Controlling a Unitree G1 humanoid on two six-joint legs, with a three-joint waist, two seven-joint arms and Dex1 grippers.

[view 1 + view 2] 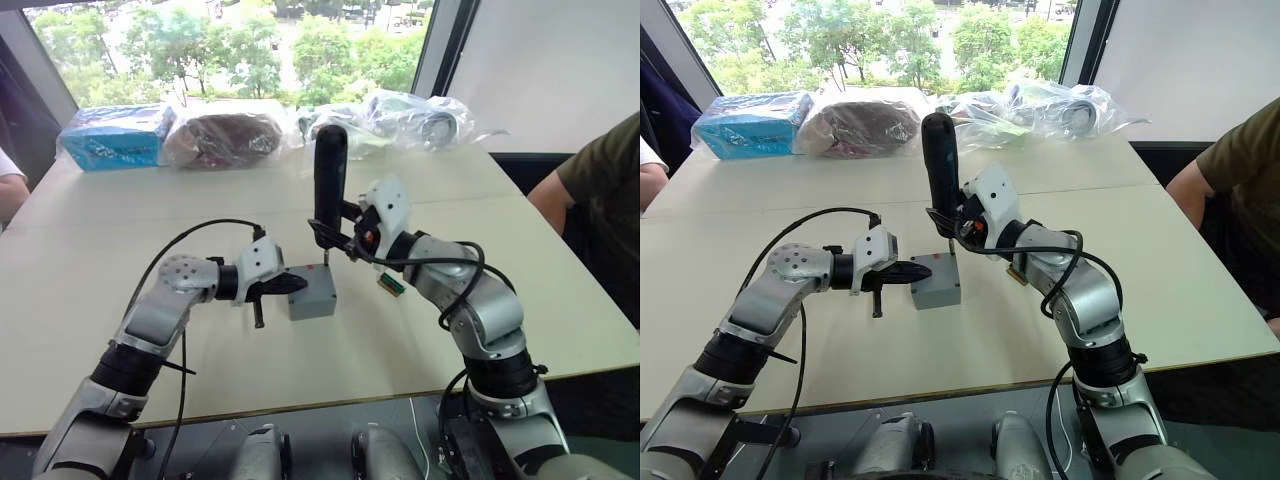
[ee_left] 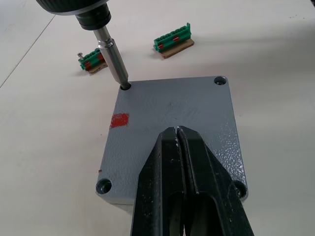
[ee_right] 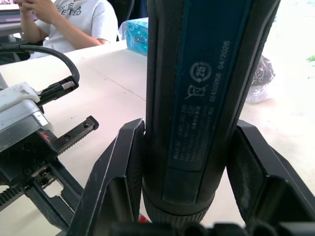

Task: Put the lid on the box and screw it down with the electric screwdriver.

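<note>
Near the worktop's middle, lid (image 2: 172,125) seated flat on the box (image 1: 312,297), left hand (image 2: 177,135) pressed on it with fingers closed together, right hand (image 3: 189,162) clamping the upright electric screwdriver (image 1: 330,178), bit in a lid corner hole, 2 green blocks (image 2: 173,43) to the right of the box.

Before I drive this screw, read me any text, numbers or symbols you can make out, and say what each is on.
"04/2026": printed on the electric screwdriver body, held in the right end effector.
"25" inside a circle of arrows: same body.
Crossed-out bin symbol: same body, below it.
Other small lines of print on the screwdriver: too blurred to read.
White shirt of a person: lettering partly readable, ending in "TED".
Red patch on the lid: no text.
</note>
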